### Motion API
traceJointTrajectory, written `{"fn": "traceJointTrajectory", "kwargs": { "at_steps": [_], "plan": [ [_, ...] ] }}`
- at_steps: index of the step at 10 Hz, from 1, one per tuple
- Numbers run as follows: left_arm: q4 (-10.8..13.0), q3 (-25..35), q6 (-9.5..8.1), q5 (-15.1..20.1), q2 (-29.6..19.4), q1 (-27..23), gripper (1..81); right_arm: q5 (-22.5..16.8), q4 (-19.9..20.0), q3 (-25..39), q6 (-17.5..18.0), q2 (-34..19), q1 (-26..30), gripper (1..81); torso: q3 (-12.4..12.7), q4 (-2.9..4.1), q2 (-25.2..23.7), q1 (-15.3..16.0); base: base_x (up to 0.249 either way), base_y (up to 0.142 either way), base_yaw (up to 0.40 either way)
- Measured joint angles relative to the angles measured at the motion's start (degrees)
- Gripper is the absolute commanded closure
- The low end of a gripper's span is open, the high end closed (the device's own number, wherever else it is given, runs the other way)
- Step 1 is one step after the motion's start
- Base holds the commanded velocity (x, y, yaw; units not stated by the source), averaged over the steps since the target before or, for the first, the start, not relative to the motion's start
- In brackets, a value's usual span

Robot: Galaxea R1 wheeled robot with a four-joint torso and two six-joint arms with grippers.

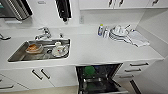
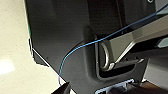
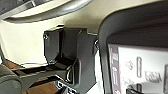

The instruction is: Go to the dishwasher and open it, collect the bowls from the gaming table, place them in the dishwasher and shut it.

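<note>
The dishwasher [image 1: 100, 80] stands open under the white counter, its door folded down toward me and its dark inside showing. In the rack sits a lime-green bowl [image 1: 89, 71], with something blue [image 1: 101, 68] beside it that I cannot make out. The gaming table is out of view. In the left wrist view a blue cable [image 2: 82, 46] crosses my own dark body above pale floor. The right wrist view looks along my dark housing [image 3: 67, 55] close to the floor.
A steel sink [image 1: 17, 53] at the left holds white and orange dishes, with a tap [image 1: 45, 32] behind it. White crockery [image 1: 120, 32], a cloth [image 1: 138, 38] and a bottle [image 1: 100, 29] are on the counter at the right. Drawers [image 1: 138, 65] flank the dishwasher's right side.
</note>
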Motion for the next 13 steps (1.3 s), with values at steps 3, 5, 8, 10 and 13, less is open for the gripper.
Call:
{"fn": "traceJointTrajectory", "kwargs": {
  "at_steps": [3, 5, 8, 10, 13],
  "plan": [
    [0.0, 0.0, 0.02, -0.02, -0.17, 0.46, 1.0, -0.34, -1.55, 0.02, 0.46, 3.5, 0.27, 1.0, 0.02, 0.0, -6.23, 3.91, 0.0, 0.0, 0.0],
    [-0.02, -0.02, 0.0, 0.0, -0.37, 0.6, 1.0, -0.56, -1.82, 0.02, 0.62, 3.12, 0.4, 1.0, 0.05, 0.0, -7.76, 4.94, 0.0, 0.0, 0.0],
    [-0.04, 0.0, 0.0, 0.11, -0.37, 0.83, 1.0, -0.94, -2.95, 0.0, 1.17, 4.89, 1.93, 1.0, 0.07, 0.0, -8.3, 5.29, 0.0, 0.0, 0.0],
    [-0.26, -0.24, -0.05, 0.13, -0.67, 0.85, 1.0, -1.99, -4.11, 0.0, 2.39, 8.69, 4.12, 1.0, 0.09, 0.0, -8.3, 5.31, 0.0, 0.0, 0.0],
    [-0.41, -0.48, -0.05, 0.13, -1.41, 0.96, 1.0, -4.61, -7.35, 0.79, 5.69, 12.39, 3.72, 1.0, 0.09, 0.0, -8.3, 5.31, 0.0, 0.0, 0.0]
  ]
}}
